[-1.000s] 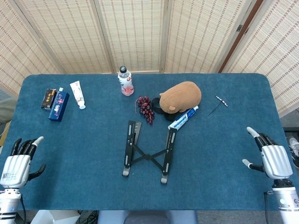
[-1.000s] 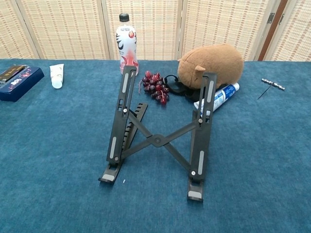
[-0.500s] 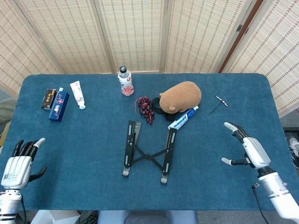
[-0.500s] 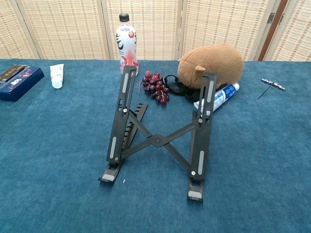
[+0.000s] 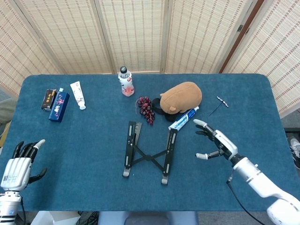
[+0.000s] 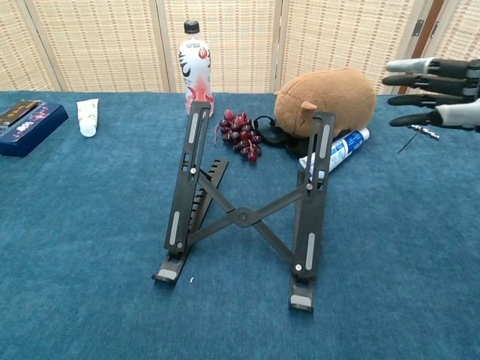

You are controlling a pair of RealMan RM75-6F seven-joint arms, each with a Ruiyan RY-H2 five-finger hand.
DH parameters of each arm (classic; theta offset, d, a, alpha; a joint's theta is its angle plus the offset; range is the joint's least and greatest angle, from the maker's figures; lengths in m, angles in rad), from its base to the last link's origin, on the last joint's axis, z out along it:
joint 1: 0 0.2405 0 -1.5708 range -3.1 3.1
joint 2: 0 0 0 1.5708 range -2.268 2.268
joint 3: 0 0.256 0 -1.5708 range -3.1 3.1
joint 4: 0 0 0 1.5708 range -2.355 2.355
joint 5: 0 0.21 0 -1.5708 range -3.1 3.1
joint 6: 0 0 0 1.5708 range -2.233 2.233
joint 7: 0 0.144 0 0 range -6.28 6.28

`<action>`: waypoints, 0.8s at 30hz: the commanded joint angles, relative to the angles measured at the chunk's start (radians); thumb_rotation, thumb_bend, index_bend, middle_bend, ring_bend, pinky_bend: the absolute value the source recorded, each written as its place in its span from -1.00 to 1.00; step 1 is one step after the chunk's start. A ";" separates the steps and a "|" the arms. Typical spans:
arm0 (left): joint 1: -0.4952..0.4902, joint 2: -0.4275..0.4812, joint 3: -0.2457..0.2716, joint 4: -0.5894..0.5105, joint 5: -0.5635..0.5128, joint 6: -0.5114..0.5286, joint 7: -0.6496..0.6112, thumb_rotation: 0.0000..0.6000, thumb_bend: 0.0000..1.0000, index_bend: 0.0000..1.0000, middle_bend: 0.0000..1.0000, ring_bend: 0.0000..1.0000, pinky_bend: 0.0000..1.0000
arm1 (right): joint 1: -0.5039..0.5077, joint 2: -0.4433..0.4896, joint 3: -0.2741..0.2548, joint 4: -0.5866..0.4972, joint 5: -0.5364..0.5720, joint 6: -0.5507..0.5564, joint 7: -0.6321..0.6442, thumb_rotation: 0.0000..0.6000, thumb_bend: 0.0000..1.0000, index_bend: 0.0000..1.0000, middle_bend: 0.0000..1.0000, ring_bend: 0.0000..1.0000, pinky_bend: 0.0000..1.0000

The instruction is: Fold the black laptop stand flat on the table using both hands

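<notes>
The black laptop stand (image 5: 148, 152) (image 6: 244, 206) is propped up at the middle of the table, its two rails joined by a crossed brace. My right hand (image 5: 216, 143) (image 6: 439, 91) hovers to the right of the stand with its fingers spread, apart from the right rail and holding nothing. At the table's front left corner my left hand (image 5: 21, 161) rests open, far from the stand; the chest view does not show it.
Behind the stand lie a brown plush animal (image 5: 181, 96), a blue-and-white tube (image 5: 183, 118), dark grapes (image 5: 146, 108) and a drink bottle (image 5: 125, 81). Two small boxes (image 5: 55, 103) and a white tube (image 5: 78, 95) sit far left. A small corkscrew (image 5: 219, 104) lies far right.
My right hand has swept from the table's right edge leftward toward the stand and now shows in the chest view. The left hand and the stand have not moved.
</notes>
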 commanded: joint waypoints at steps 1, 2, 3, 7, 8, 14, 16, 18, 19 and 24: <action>0.002 0.001 0.001 0.000 0.000 0.002 -0.002 1.00 -0.55 -0.78 -0.65 -0.71 -1.00 | 0.065 -0.071 -0.008 0.069 -0.010 -0.046 0.071 1.00 -0.99 -1.00 -0.99 -1.00 -0.73; 0.002 0.001 0.001 0.000 0.000 0.002 -0.003 1.00 -0.56 -0.78 -0.65 -0.71 -1.00 | 0.073 -0.082 -0.009 0.079 -0.006 -0.052 0.080 1.00 -0.98 -1.00 -0.99 -1.00 -0.73; 0.003 0.002 0.002 0.000 0.000 0.002 -0.004 1.00 -0.56 -0.78 -0.65 -0.71 -1.00 | 0.081 -0.093 -0.010 0.088 -0.003 -0.057 0.089 1.00 -0.98 -1.00 -0.99 -1.00 -0.73; 0.004 0.003 0.004 0.000 -0.001 0.000 -0.005 1.00 -0.55 -0.78 -0.65 -0.71 -1.00 | 0.114 -0.149 -0.010 0.133 0.010 -0.069 0.136 1.00 -0.98 -1.00 -0.98 -1.00 -0.73; 0.003 0.003 0.004 0.000 -0.001 -0.001 -0.005 1.00 -0.55 -0.78 -0.65 -0.71 -1.00 | 0.120 -0.160 -0.009 0.142 0.012 -0.070 0.149 1.00 -0.98 -1.00 -0.97 -1.00 -0.74; 0.003 0.004 0.007 -0.003 0.002 -0.005 -0.003 1.00 -0.55 -0.78 -0.65 -0.71 -1.00 | 0.164 -0.235 -0.010 0.205 0.010 -0.072 0.229 1.00 -0.96 -1.00 -0.85 -1.00 -0.73; 0.003 0.004 0.007 -0.005 0.001 -0.005 -0.002 1.00 -0.55 -0.78 -0.65 -0.71 -1.00 | 0.178 -0.249 -0.021 0.219 -0.013 -0.060 0.266 1.00 -0.95 -1.00 -0.80 -0.99 -0.73; 0.004 0.005 0.008 -0.007 0.003 -0.004 -0.002 1.00 -0.55 -0.78 -0.65 -0.71 -1.00 | 0.185 -0.257 -0.029 0.228 -0.032 -0.036 0.303 1.00 -0.95 -1.00 -0.77 -0.97 -0.70; 0.005 0.006 0.009 -0.008 0.003 -0.003 -0.002 1.00 -0.55 -0.78 -0.65 -0.71 -1.00 | 0.187 -0.258 -0.036 0.232 -0.046 -0.016 0.323 1.00 -0.95 -1.00 -0.76 -0.95 -0.67; 0.009 0.011 0.012 -0.012 0.000 -0.004 -0.004 1.00 -0.55 -0.78 -0.65 -0.71 -1.00 | 0.193 -0.246 -0.071 0.224 -0.100 0.061 0.379 1.00 -0.94 -1.00 -0.74 -0.91 -0.61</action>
